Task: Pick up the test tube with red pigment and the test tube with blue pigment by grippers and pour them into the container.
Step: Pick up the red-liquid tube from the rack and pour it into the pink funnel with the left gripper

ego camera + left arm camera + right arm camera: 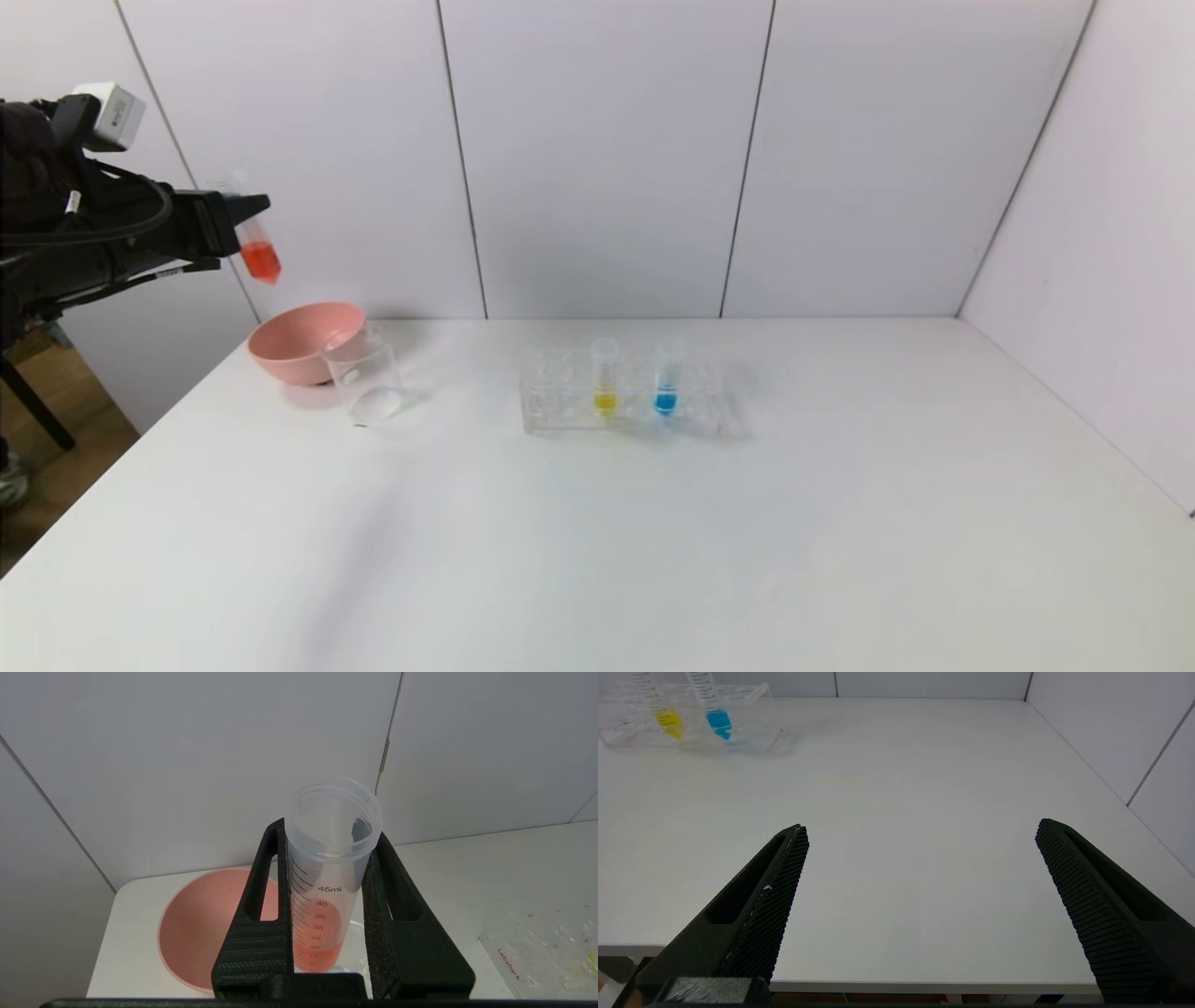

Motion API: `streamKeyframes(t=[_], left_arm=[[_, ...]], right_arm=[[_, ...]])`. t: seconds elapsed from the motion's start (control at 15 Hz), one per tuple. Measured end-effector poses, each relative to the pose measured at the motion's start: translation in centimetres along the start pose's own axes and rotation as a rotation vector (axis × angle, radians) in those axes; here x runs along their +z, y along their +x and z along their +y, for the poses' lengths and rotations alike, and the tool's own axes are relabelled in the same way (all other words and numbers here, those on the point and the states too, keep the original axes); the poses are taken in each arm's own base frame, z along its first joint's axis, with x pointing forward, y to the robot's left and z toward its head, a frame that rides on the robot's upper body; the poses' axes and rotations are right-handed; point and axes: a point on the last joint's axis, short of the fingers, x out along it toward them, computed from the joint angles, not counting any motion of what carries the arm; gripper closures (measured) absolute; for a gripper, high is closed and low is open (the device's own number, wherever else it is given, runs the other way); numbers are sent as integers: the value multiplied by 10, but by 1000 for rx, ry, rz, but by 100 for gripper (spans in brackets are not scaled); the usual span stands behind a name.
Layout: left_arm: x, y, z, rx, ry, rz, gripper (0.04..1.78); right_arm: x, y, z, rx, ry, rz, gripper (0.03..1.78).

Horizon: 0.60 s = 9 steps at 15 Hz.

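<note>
Head view: left gripper [245, 217] was up in the air at the far-left edge, above the pink bowl [303, 342], jaws clamped on the red tube [259, 245]. Tube hung roughly upright, slightly tilted, red liquid at its lower tip, well clear of the surface [597, 541]. The glass beaker [364, 373] stood just beside the bowl at its 4 o'clock, touching or nearly so; it looked empty. The clear rack [621, 397] sat mid-surface at 3 o'clock from the beaker, well apart from it. The yellow tube [605, 375] and the blue tube [668, 375] stood upright in the rack, blue at 3 o'clock of yellow. Right arm was not visible here.

Left wrist view: left gripper [327, 914] had its jaws closed tight on both sides of the red tube [327, 877], gripping it around mid-body. Open mouth of the tube faced the camera, graduations visible, red liquid pooled low. Pink bowl [187, 924] lay below, behind the jaws. A corner of the rack [542, 947] showed at the edge.

Right wrist view: right gripper [922, 833] hung over the near edge of the surface [896, 812], jaws spread wide, holding nothing. The rack [691, 728] was far off, with the yellow tube [665, 711] and the blue tube [714, 709] standing in it.
</note>
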Motion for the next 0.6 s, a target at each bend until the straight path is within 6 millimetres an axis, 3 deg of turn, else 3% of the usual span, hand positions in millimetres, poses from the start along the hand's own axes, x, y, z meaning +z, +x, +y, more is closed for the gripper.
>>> streamKeyframes(t=[0.27,0.6], left_arm=[[-5,0,9,-74,4,16,138],[-3,6,31,-217,146,8,138]], right_arm=[[0,0,0,0,0,0,4],[0,0,0,0,0,0,4]])
